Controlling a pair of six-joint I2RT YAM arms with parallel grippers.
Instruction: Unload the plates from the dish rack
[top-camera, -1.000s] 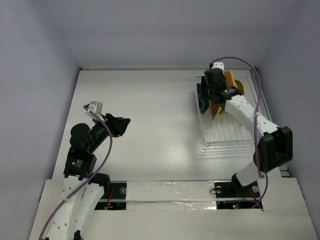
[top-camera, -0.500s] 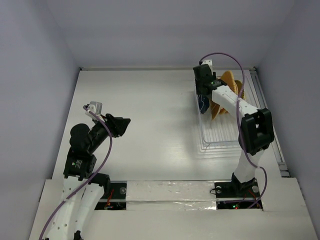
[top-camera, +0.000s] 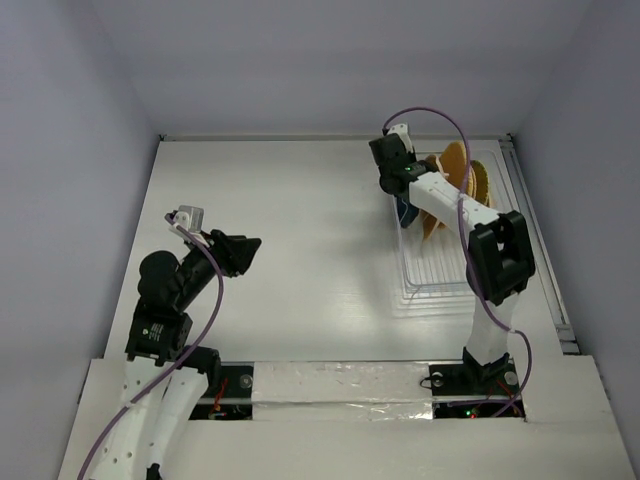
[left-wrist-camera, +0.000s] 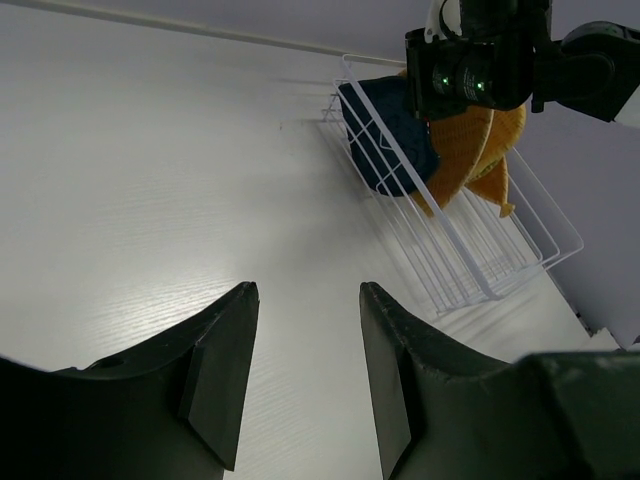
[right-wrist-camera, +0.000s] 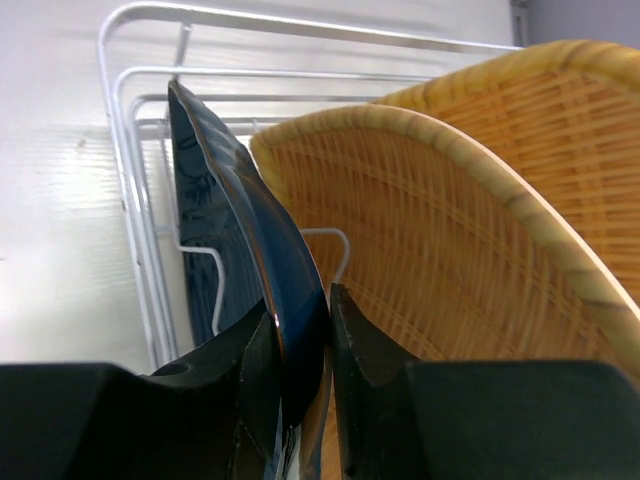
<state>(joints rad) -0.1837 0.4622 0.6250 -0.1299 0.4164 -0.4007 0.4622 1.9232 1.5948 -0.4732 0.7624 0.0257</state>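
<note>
The dark blue plate (right-wrist-camera: 235, 215), glossy and thin, stands on edge in the dish rack (top-camera: 440, 275) at the far right corner of the counter (top-camera: 290, 200), beside woven-textured orange plates (right-wrist-camera: 470, 260). Our right gripper (right-wrist-camera: 300, 325) pinches its rim, we judge to lift it out; our left gripper (left-wrist-camera: 305, 300) hangs agape near the left edge.

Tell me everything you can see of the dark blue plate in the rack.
The dark blue plate is round, shallow and glossy, with a thin rim. It stands on edge, slightly tilted, in the end slot of the dish rack, between white wires. The right gripper is closed on its rim, one finger on each face. A woven-looking orange plate stands next to it; whether they touch is unclear.
</note>
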